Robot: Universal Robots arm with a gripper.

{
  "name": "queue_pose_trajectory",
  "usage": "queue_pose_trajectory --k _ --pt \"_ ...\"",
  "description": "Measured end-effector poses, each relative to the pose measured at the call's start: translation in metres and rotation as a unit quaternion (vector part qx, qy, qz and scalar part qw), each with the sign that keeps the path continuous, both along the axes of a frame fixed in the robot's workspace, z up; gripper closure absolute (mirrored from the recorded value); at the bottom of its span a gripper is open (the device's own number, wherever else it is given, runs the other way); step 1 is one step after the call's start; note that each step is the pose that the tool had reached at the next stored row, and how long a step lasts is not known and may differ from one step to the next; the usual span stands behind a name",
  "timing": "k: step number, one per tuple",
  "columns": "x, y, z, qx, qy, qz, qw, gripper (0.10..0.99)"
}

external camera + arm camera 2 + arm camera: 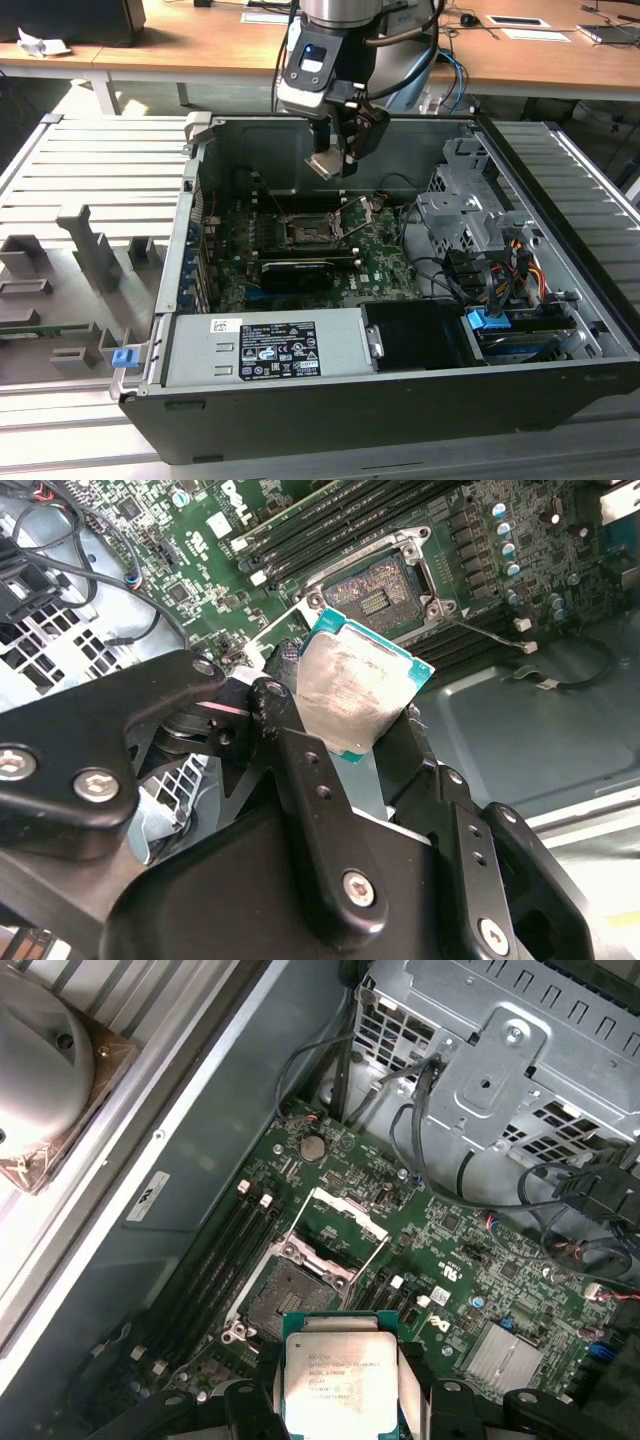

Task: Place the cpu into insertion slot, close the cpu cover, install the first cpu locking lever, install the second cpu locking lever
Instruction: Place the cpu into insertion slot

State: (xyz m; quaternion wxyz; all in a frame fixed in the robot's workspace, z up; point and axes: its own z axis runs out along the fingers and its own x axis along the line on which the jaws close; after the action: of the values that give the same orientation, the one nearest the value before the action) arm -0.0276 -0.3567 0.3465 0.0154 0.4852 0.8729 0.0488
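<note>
Silver cpu (340, 1380) clamped in end effector (338, 158) above insertion slot (285, 1295); first wrist view shows cpu cover (345, 1222) seemingly raised.

In the exterior view we stand well back and high, looking down into the open computer case (300, 425); the gripper (335, 160) hangs toward twelve o'clock of it. In both wrist views we ride close above the green board (450, 1250), facing down past the held chip (360, 695) at the socket (385, 592). In the second wrist view we sit nearest, the fingers (295, 750) looming large; the first wrist view takes in more board.
</note>
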Motion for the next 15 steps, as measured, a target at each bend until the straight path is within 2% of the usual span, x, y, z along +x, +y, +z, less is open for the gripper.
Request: queue_pose_trajectory --k 15 --pt "0.0 0.0 -0.0025 0.0 0.0 -0.006 1.0 0.545"
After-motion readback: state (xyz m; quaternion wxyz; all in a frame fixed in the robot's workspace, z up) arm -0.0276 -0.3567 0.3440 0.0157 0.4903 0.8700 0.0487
